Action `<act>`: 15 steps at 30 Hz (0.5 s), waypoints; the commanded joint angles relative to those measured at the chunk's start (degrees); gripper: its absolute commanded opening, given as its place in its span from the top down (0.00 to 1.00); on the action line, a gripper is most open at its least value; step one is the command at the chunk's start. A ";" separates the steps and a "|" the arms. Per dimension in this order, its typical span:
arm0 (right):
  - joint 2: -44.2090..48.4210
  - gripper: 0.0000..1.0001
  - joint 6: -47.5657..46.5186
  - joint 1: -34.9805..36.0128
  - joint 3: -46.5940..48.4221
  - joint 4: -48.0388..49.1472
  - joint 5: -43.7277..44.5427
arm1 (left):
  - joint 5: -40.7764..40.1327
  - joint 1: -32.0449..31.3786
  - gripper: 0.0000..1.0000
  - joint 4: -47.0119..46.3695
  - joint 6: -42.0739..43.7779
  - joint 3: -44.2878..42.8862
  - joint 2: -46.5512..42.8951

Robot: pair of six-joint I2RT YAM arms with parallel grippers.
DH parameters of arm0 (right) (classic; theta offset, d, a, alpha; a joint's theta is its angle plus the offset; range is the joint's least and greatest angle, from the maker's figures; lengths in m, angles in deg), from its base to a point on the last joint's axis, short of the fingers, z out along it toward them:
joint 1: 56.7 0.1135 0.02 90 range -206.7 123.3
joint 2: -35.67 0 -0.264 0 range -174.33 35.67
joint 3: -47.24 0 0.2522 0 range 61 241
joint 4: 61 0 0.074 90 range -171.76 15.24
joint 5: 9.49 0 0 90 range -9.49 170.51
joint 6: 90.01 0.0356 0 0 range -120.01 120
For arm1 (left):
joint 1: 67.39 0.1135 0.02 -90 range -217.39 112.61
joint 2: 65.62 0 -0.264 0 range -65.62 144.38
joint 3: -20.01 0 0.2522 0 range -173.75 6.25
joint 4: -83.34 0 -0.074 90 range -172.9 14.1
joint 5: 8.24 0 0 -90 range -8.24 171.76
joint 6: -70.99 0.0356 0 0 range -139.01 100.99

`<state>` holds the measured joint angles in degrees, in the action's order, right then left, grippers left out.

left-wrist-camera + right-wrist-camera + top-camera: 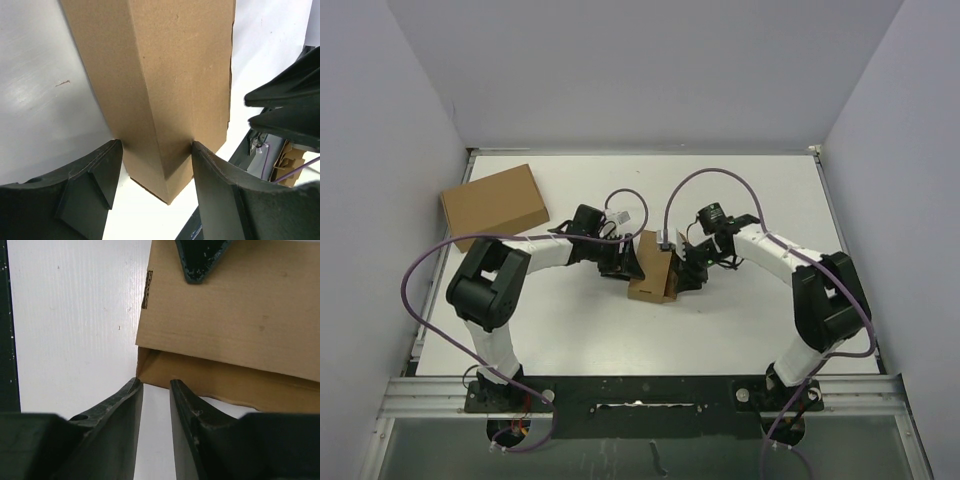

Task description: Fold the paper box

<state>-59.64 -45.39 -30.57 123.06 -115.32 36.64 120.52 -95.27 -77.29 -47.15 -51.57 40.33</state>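
Observation:
The paper box (653,268), brown cardboard, stands in the middle of the table between both arms. My left gripper (625,262) reaches it from the left. In the left wrist view a folded corner of the box (170,60) sits between the fingers of the left gripper (155,147), and both fingertips press its sides. My right gripper (685,268) is at the box's right side. In the right wrist view the right gripper (155,382) shows a narrow gap, its tips at the edge of a lower flap of the box (225,315), with nothing between them.
A larger plain cardboard box (493,205) lies at the back left of the table. A left fingertip (200,260) rests on the box's top panel in the right wrist view. The right gripper's dark fingers (290,105) show at the right of the left wrist view.

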 commanded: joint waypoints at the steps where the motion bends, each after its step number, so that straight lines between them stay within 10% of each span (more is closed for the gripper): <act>1: 4.28 0.68 -0.21 -4.35 3.70 -0.43 -5.83 | 0.28 -0.33 0.44 2.20 3.52 -3.21 2.36; 9: -7.25 0.60 11.37 -22.39 13.44 3.36 -11.32 | 1.81 -0.34 0.44 3.92 5.94 -5.98 4.49; 15: -17.36 0.57 10.92 -22.40 24.35 -0.09 -12.62 | 1.83 -0.33 0.44 6.01 7.97 -7.74 5.60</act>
<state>-73.71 -35.51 -55.40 141.86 -113.20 27.56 122.80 -95.42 -73.10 -42.71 -56.60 43.72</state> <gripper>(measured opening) 0.415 0.559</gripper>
